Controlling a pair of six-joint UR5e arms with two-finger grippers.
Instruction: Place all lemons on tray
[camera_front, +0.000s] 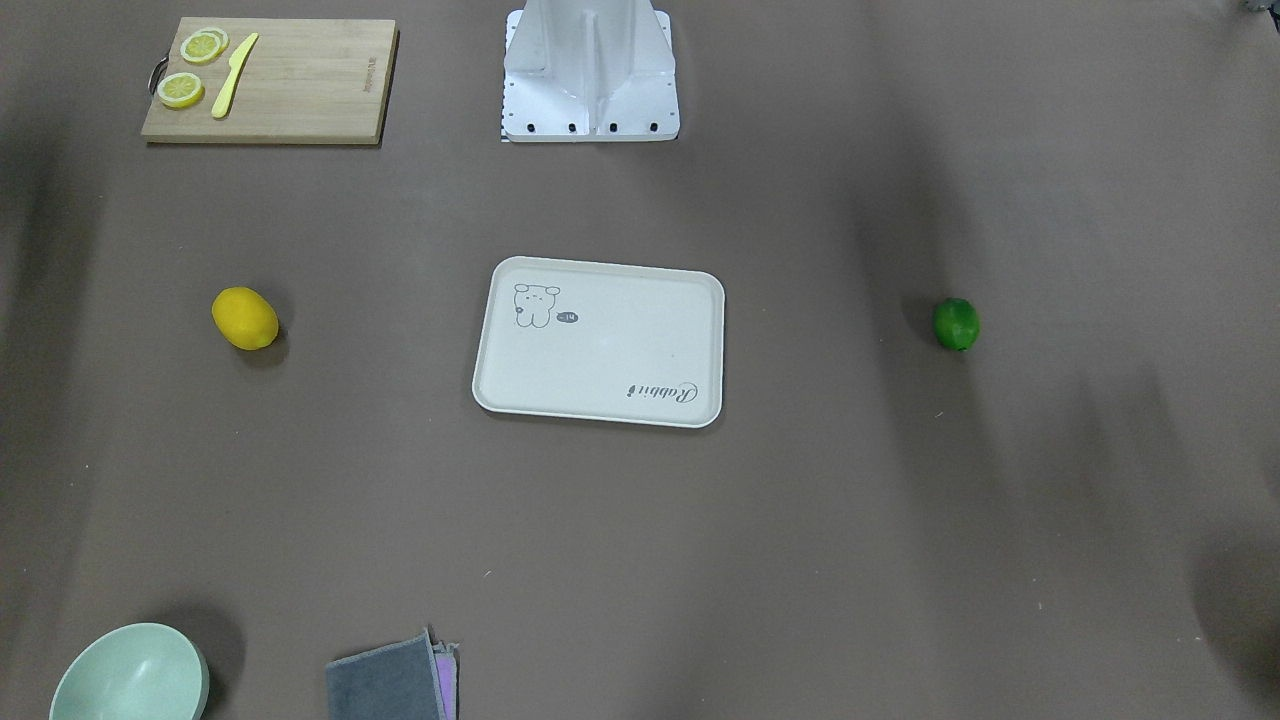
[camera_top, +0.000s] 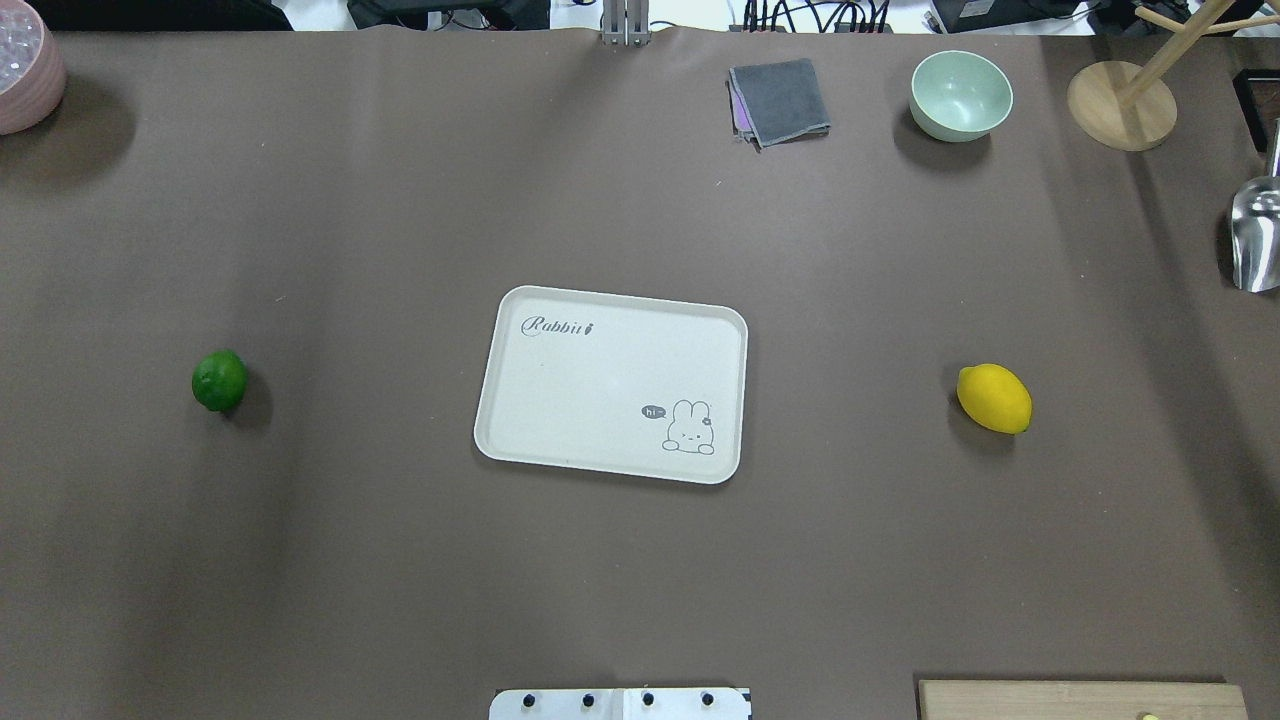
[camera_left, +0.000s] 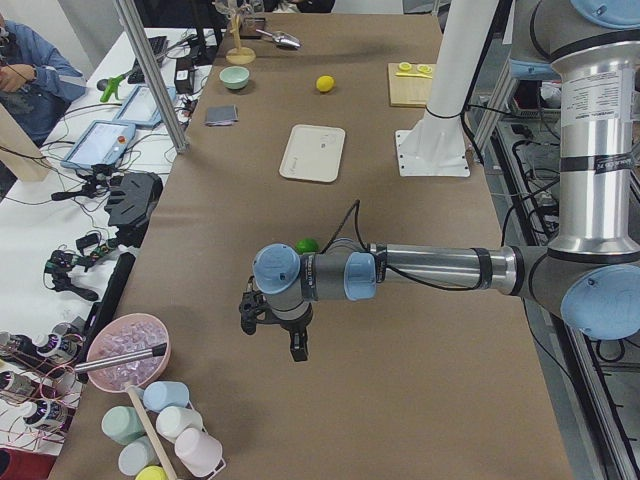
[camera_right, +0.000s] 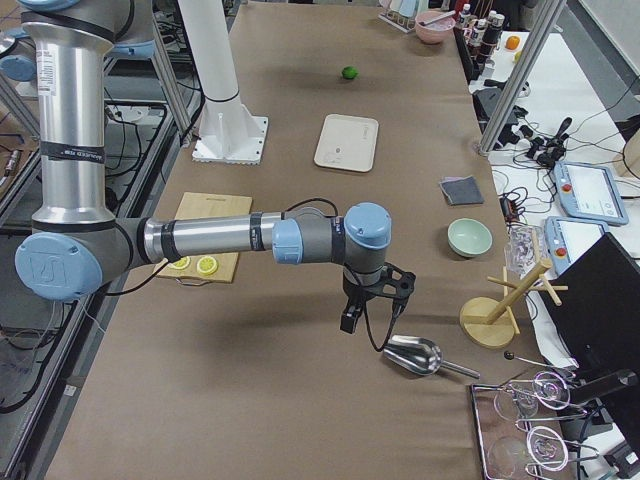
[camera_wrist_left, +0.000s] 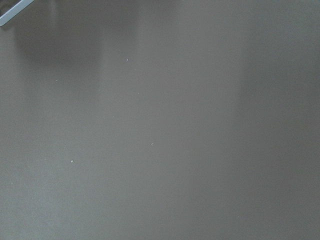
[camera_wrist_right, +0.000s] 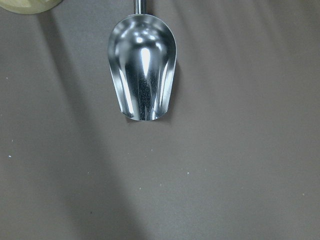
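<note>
The cream-white tray lies at the table's middle with nothing on it; it also shows in the front view. The yellow lemon lies on the table on my right side, apart from the tray. The green lemon lies on my left side, also apart from it. My left gripper hangs over bare table beyond the green lemon. My right gripper hangs above a metal scoop, far from the yellow lemon. Both grippers are open.
A wooden cutting board with lemon slices and a yellow knife lies near the robot base. A green bowl, a grey cloth and a wooden stand line the far edge. A pink bowl stands far left.
</note>
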